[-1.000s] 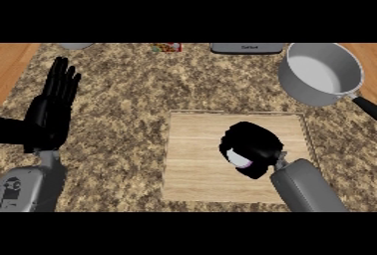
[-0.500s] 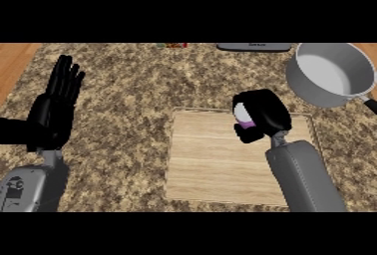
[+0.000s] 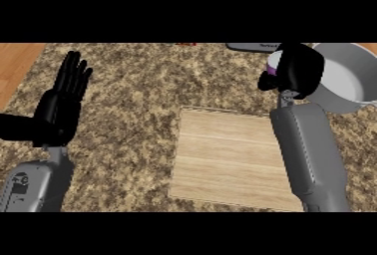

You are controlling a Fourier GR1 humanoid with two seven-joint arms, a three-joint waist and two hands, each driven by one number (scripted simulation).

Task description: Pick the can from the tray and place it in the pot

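The right hand (image 3: 298,69), its fingers curled around the can (image 3: 273,63), holds it just beside the pot (image 3: 346,79) rim, above the worktop (image 3: 140,84) beyond the tray (image 3: 228,159), so the carrying step looks nearly finished and the next move calls for bringing it over the opening, while the left hand (image 3: 63,107) rests open at the left.

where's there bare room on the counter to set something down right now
The wooden tray is bare. Open counter lies between the resting left hand and the tray. It's crowded top right: right hand, can, pot.

Right hand (image 3: 298,69) curled round can (image 3: 273,63), beside pot (image 3: 346,79) rim. Wooden tray (image 3: 228,159) bare below. Left hand (image 3: 63,102) open, fingers up, at left.
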